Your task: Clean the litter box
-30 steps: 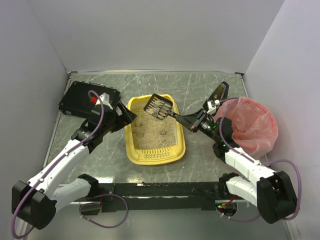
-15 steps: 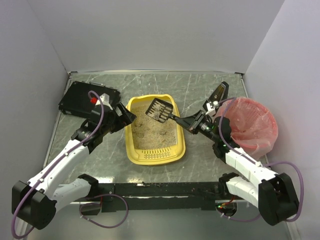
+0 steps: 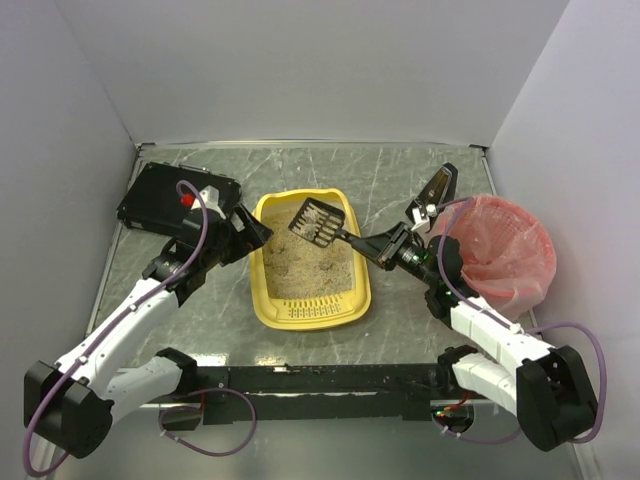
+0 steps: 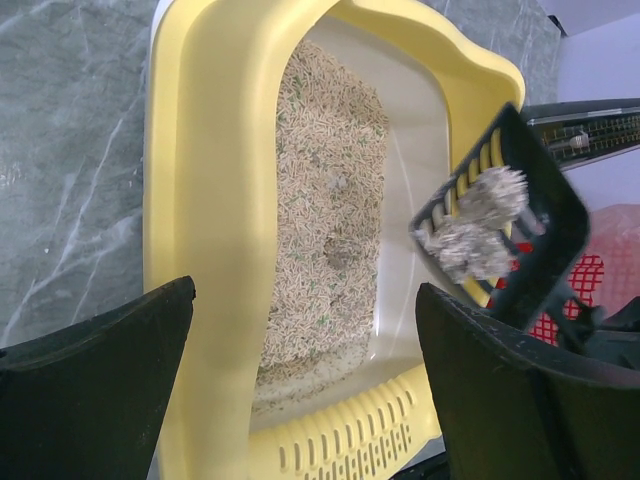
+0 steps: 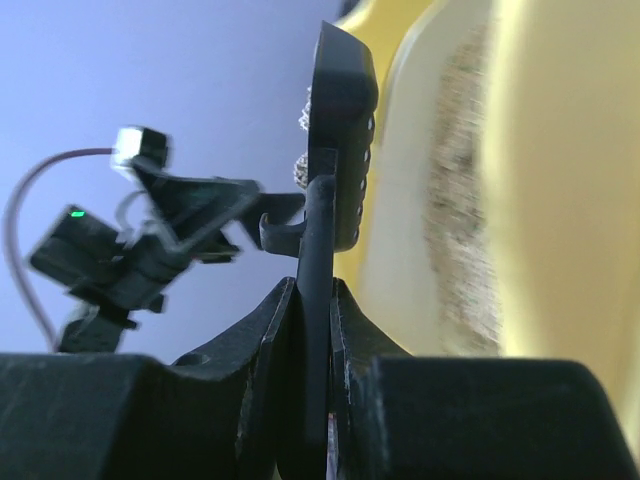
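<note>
From the top view I see the litter box (image 3: pixel 262 300) on the table (image 3: pixel 400 170), with my left gripper (image 3: pixel 250 228) at its left rim and my right gripper (image 3: pixel 378 248) to its right, holding a black scoop (image 3: pixel 318 222) over its far end. In the left wrist view my fingers (image 4: pixel 100 390) stand wide apart with the box's wall showing between them, and clumps (image 4: pixel 470 245) sit in the scoop. In the right wrist view the fingers (image 5: pixel 265 340) are clamped on the scoop's handle, with the box beyond.

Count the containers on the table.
3: litter box in the middle, black box at the far left, pink bin at the right. Others may be hidden.
</note>
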Available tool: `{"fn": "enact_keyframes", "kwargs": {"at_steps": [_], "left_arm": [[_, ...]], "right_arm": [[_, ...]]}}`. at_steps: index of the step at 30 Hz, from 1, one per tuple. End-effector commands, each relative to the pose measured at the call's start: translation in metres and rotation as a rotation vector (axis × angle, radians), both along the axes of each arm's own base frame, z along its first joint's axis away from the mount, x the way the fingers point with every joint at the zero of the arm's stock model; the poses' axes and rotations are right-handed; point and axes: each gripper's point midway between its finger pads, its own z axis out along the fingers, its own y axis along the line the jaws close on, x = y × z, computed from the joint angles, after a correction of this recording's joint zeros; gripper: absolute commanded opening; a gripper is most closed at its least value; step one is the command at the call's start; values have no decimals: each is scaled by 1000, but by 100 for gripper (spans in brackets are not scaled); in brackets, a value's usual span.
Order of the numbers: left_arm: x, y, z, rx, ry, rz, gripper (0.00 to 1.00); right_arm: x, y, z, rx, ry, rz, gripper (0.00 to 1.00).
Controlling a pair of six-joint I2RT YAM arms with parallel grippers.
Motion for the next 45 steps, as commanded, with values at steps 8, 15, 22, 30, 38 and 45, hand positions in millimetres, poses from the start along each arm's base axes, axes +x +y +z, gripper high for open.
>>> {"fn": "enact_keyframes", "kwargs": {"at_steps": [8,15,22,30,38,45], "left_arm": [[2,2,18,-9,-45,4,97],[0,5,19,-14,-70,12,97],[2,4,20,-13,-82,7,97],[7,-1,26,-4,-97,-22,97],[9,-8,26,-13,-102,-55,97],[15,-17,21,-17,-91,-85,97]], "right_arm": [[8,4,50,81,-98,31,0],[6,2,51,40,-50,17,0],[-3,-20,89,-37,-28,-78,0],[-12,-48,131,43,-71,-130,0],[-22,-104,137,5,-95,-309,0],[-35,-142,124,61,-60,-370,0]]}}
